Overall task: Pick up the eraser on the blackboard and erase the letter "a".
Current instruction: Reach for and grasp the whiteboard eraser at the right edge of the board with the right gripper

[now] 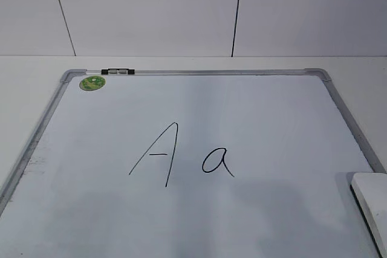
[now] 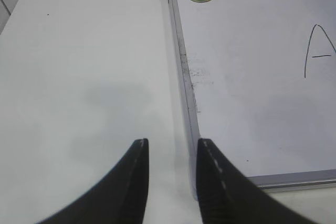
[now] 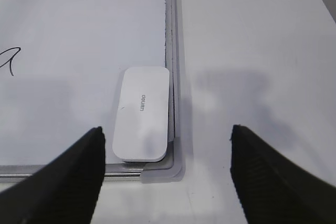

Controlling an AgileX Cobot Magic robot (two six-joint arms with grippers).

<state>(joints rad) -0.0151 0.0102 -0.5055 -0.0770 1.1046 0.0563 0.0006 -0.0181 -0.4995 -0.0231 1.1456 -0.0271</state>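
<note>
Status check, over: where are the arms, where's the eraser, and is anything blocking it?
Both end effectors open and empty, left by the board's left edge, right above the eraser. Eraser flat in the board's corner. Small "a" untouched. Nothing blocking.

Smooth white plastic eraser point(image 3: 142, 113); glossy, grey-metal-framed blackboard point(image 1: 199, 72).

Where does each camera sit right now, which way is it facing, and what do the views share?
Exterior: raised in front, slanting down at the blackboard, capital A and letter "a"; no arm shows.
Left wrist: above the table, over the board's left edge; left gripper open.
Right wrist: over the board's near right corner; right gripper open around the eraser.
Shared: exterior and left wrist both show the green sticker.
</note>
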